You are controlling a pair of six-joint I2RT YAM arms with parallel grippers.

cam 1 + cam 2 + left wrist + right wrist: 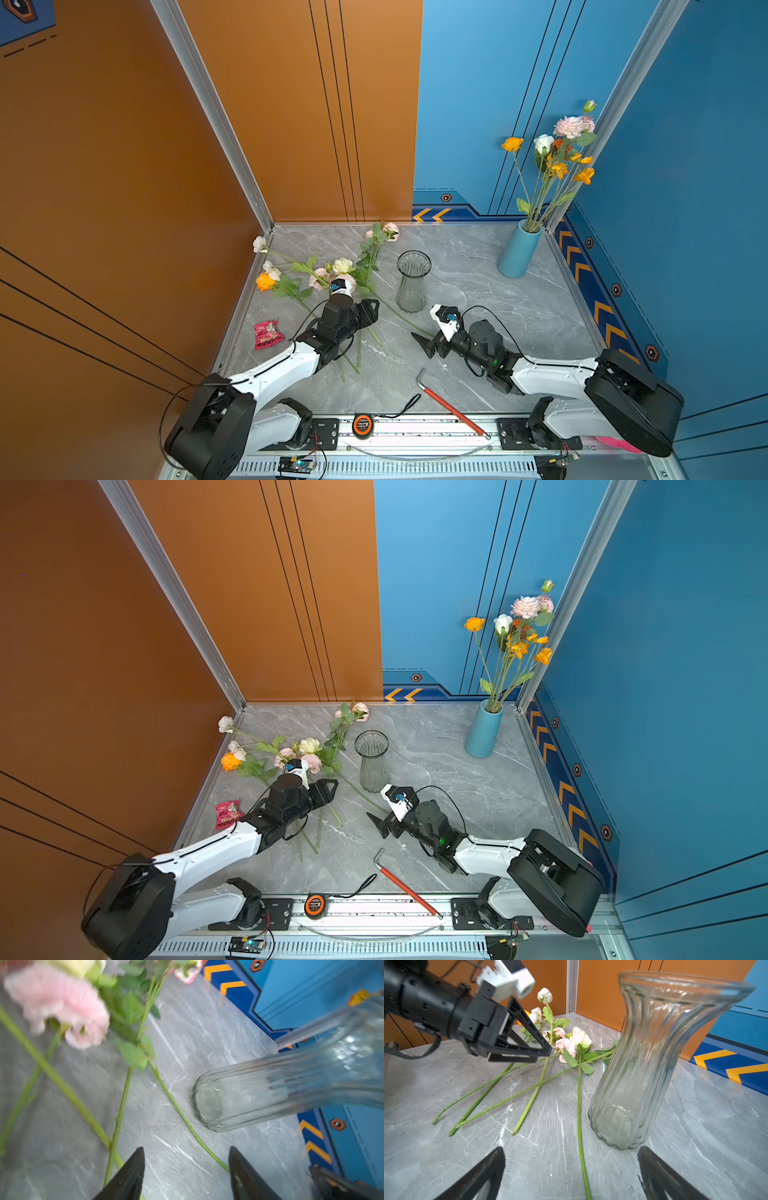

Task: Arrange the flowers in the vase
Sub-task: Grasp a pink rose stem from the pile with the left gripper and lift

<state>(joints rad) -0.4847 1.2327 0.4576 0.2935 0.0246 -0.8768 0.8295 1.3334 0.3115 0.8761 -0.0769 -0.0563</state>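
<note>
Several loose flowers (pixel 332 274) lie tangled on the far left of the table (pixel 478 291), blooms away from the arms and stems crossing one another. One long stem runs just beside the foot of the empty glass vase (pixel 412 282), which stands upright to their right. Over the stems hovers the left hand (pixel 371 312), its jaws partly apart and holding nothing. On the near side of the vase, the right hand (pixel 424 345) gapes wide and is empty too. To do this well, I'd say, choose one stem where it lies clear of the rest. Close low on the bare stalk, then lift without dragging its neighbours against the glass.
</note>
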